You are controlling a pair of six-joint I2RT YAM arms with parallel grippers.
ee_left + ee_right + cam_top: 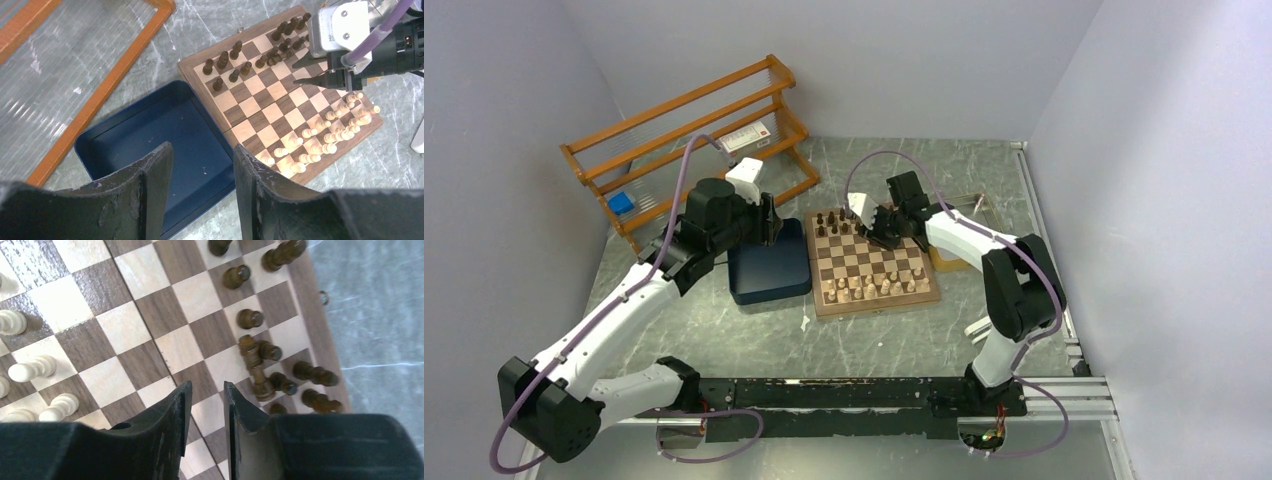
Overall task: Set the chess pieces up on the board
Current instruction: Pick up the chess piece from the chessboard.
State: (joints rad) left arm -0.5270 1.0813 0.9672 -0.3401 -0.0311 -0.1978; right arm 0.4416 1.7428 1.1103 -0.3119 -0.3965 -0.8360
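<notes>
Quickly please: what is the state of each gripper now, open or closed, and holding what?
Left gripper: open, holding nothing.
Right gripper: open only narrowly, holding nothing.

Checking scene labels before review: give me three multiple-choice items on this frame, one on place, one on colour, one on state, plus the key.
1. Where is the dark blue tray relative to the board?
A) on the robot's left of it
B) on top of it
C) on the robot's right of it

2. What colour are the chessmen on the board's rows nearest the robot?
A) dark brown
B) pale cream
C) red

3. What state is the left tool in?
A) shut on a pawn
B) shut on the tray's rim
C) open and empty above the tray

Key:
1 A, the top view shows the tray beside the board's left edge.
2 B, the chessmen on those near rows are cream in both the top and left wrist views.
3 C, the left wrist view shows its fingers apart, with only the tray's floor between them.
</notes>
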